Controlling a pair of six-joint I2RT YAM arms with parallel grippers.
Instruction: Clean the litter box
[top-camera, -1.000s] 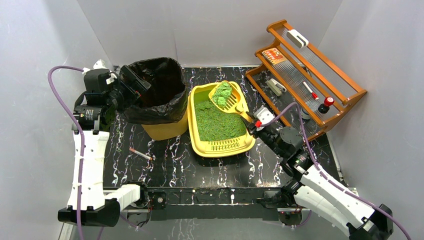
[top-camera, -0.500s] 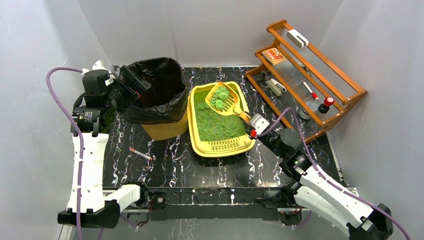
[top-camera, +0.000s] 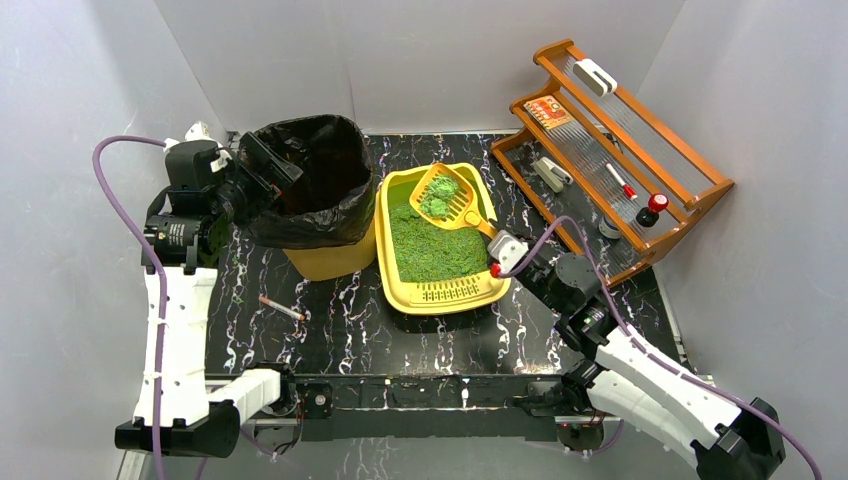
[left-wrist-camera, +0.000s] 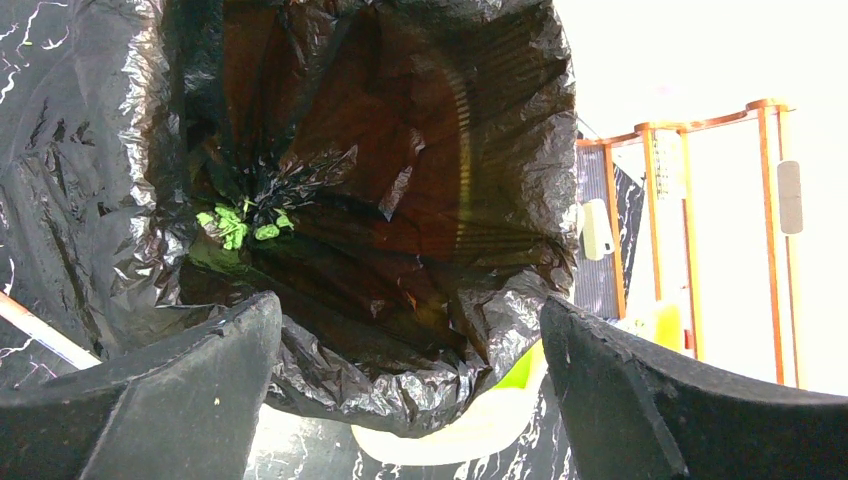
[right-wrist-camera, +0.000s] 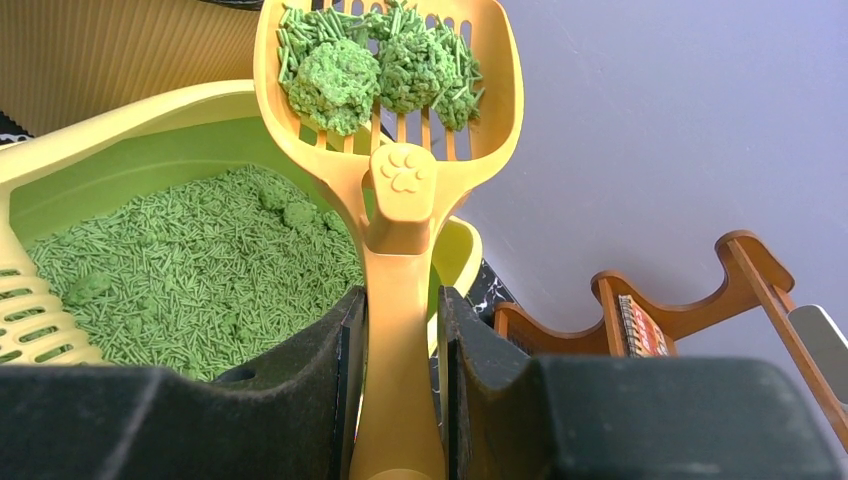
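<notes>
Right wrist view: the right hand grips the scoop, loaded with green clumps, above the litter box, set on the counter beside the bin. The left hand hangs open at the bin's rim, where some clumps already lie inside; this load awaits dumping.
</notes>
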